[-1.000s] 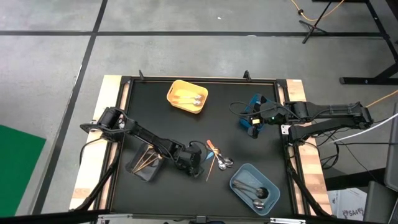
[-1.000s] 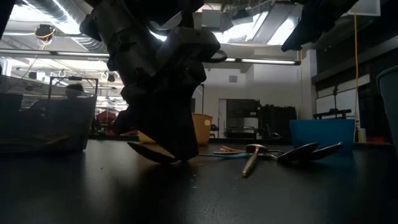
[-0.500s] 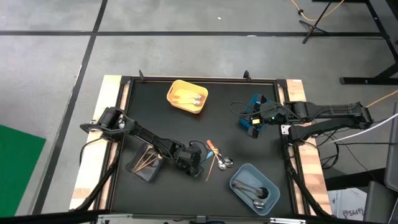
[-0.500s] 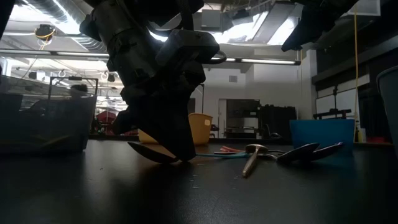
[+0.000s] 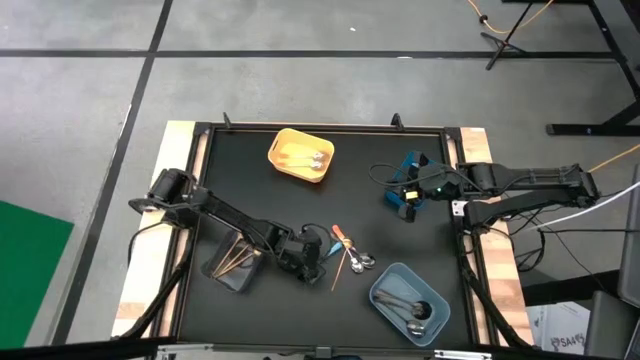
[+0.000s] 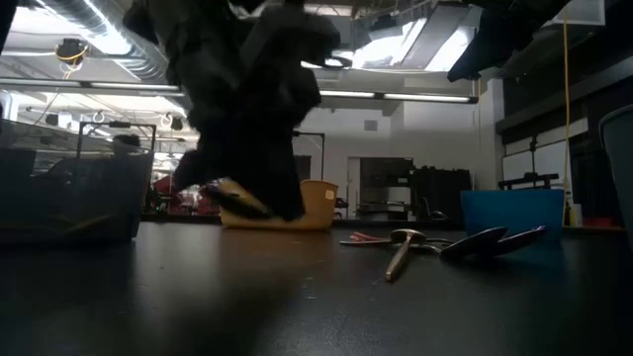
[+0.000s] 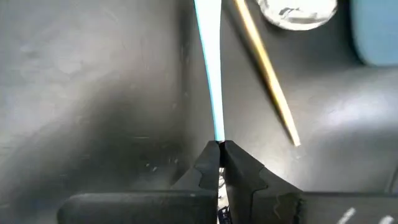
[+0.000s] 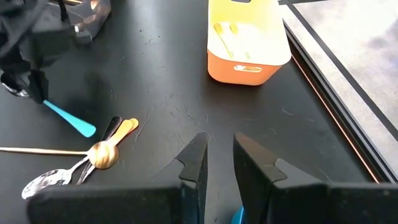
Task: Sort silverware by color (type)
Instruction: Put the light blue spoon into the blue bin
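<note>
- Silverware is spread over your black table (image 5: 250,180) in several places: a loose cluster lies right of centre toward the near edge, and the rest sits in bins.
- Your left gripper (image 7: 219,163) hangs over the table's middle near part, just left of that cluster. Its jaws are pressed together on the light-blue-handled utensil (image 7: 209,68), pinching it partway along.
- In the low view you see that utensil lifted clear of the tabletop, tilted, under the left arm's dark bulk.
- The gold utensil (image 7: 264,65) lies on the table just beside the blue handle, and a silver spoon (image 7: 297,11) bowl sits at its far end.
- From the right wrist view you also get an orange-handled utensil (image 8: 124,129) and a gold spoon (image 8: 102,154) bowl in the same cluster.
- Your right gripper (image 8: 217,155) waits above the right far part of the table, jaws slightly apart with nothing between them.
- The yellow bin (image 5: 282,163) at the far middle holds silverware, as do the grey-blue bin (image 5: 385,285) at the near right and the clear bin (image 5: 222,272) at the near left.
</note>
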Action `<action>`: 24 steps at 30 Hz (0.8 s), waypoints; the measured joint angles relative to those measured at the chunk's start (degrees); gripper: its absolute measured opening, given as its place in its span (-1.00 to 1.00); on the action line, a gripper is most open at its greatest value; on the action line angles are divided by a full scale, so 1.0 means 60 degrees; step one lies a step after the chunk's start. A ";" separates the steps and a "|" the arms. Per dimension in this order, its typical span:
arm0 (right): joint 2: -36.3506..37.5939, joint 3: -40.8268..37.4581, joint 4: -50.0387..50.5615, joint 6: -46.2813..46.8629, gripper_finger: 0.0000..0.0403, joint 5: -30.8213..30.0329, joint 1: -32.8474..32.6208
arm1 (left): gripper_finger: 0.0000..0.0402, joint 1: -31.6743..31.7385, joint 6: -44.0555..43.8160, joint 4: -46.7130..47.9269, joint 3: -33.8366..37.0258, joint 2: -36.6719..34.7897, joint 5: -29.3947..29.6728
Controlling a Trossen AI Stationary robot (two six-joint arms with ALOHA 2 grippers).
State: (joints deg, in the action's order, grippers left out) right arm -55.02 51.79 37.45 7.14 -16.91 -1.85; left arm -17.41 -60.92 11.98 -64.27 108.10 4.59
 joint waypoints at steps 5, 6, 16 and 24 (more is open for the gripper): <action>0.0000 0.0000 -0.0006 0.0000 -0.67 0.0000 0.0000 | -0.99 0.0007 0.0006 0.0033 -0.0008 -0.0638 0.0656; 0.0000 0.0000 -0.0007 0.0000 -0.67 0.0000 0.0000 | -0.99 0.0007 0.0012 0.0020 -0.0011 -0.0753 0.0808; 0.0000 0.0000 -0.0187 0.0004 -0.67 0.0002 0.0000 | -0.99 0.0282 0.1337 -0.0270 -0.0022 -0.1447 0.2968; 0.0000 0.0000 -0.1112 0.0008 -0.67 0.0006 0.0000 | -1.00 0.0928 0.2900 -0.1161 -0.0029 -0.1451 0.3939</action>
State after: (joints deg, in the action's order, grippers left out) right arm -55.02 51.79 30.77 7.19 -16.87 -1.85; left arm -11.84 -43.52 5.02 -64.45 99.39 28.23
